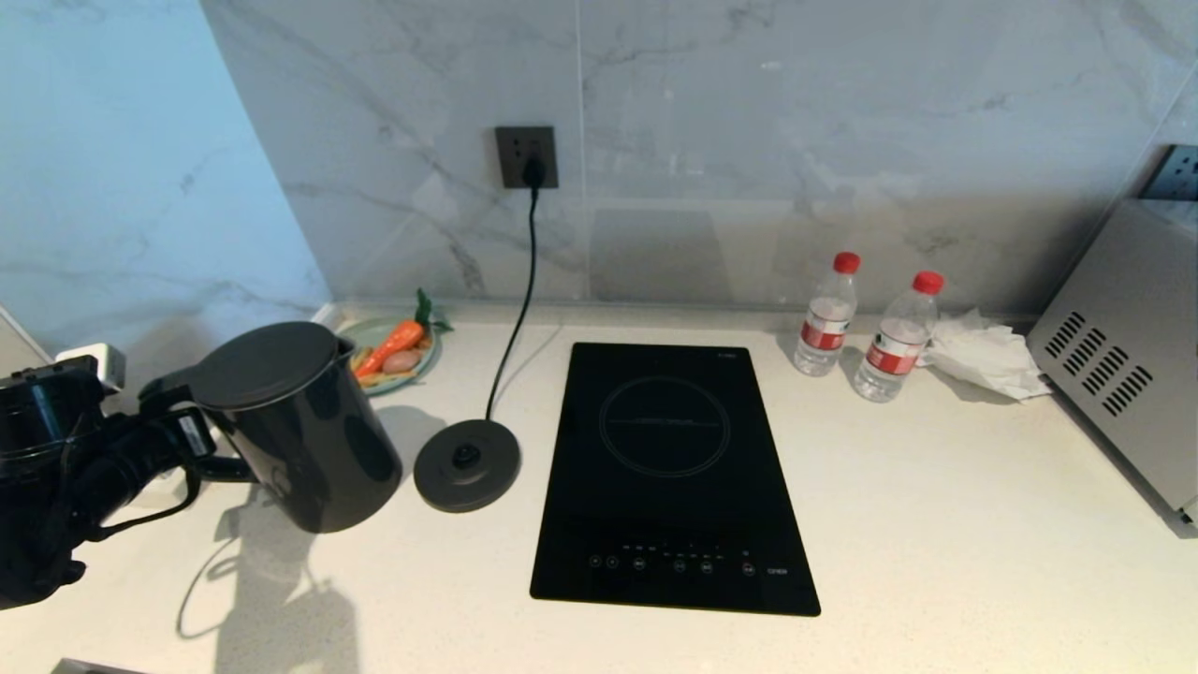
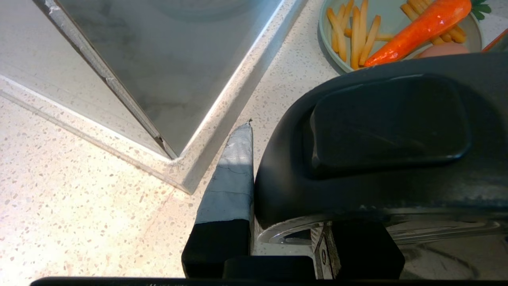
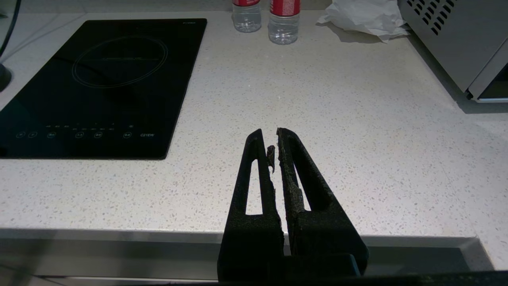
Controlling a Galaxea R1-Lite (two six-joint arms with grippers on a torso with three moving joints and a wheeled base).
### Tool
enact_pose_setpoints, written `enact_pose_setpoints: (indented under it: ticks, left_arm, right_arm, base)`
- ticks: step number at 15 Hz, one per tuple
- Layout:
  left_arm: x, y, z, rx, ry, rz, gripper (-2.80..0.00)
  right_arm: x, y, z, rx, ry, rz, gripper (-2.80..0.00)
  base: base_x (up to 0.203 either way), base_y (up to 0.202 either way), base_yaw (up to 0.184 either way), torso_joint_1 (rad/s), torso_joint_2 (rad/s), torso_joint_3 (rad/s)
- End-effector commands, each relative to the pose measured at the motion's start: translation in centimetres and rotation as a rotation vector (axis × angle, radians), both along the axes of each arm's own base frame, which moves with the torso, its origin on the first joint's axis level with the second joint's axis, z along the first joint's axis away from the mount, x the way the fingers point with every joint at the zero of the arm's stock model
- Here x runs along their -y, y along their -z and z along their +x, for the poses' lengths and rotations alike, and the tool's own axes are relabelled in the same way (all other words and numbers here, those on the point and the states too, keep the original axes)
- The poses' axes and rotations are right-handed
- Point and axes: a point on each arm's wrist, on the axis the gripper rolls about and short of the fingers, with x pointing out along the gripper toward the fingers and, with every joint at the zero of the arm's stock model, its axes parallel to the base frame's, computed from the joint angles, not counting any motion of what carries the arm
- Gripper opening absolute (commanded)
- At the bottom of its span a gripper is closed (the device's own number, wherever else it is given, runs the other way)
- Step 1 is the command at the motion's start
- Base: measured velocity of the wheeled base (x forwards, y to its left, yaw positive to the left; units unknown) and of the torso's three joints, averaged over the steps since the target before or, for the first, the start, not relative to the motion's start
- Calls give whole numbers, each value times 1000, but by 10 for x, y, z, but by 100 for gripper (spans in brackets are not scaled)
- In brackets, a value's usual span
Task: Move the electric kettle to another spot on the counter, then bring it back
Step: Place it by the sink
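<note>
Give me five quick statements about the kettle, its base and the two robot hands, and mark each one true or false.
1. The electric kettle is seated on its round base. False: it is off the base, tilted, to the base's left.
2. The left hand is shut on the kettle's handle. True.
3. The base's cord runs up to a wall socket. True.
4. The right hand holds a water bottle. False: it holds nothing, shut, near the front edge of the counter; both bottles stand at the back, right of the hob.
5. A plate with a carrot sits behind the kettle. True.
</note>
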Motion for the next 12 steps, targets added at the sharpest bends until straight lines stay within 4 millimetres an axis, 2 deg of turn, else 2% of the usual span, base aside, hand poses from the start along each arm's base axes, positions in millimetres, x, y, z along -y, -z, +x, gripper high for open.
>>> enact_pose_setpoints:
  ticks: [1, 6, 12]
  left_arm:
    - [-2, -2, -5, 5, -16, 1, -280]
    - [0, 0, -21, -21, -27, -1, -280]
    - [7, -18, -31, 21, -51, 42, -280]
  right_arm:
    - [0, 0, 0, 2, -1, -1, -280]
    - [0, 0, 0, 2, -1, -1, -280]
    - [0, 0, 0, 1, -1, -1, -280]
  base:
    - [0, 0, 0, 0, 0, 0]
    - [0, 0, 0, 0, 0, 0]
    - [0, 0, 0, 0, 0, 0]
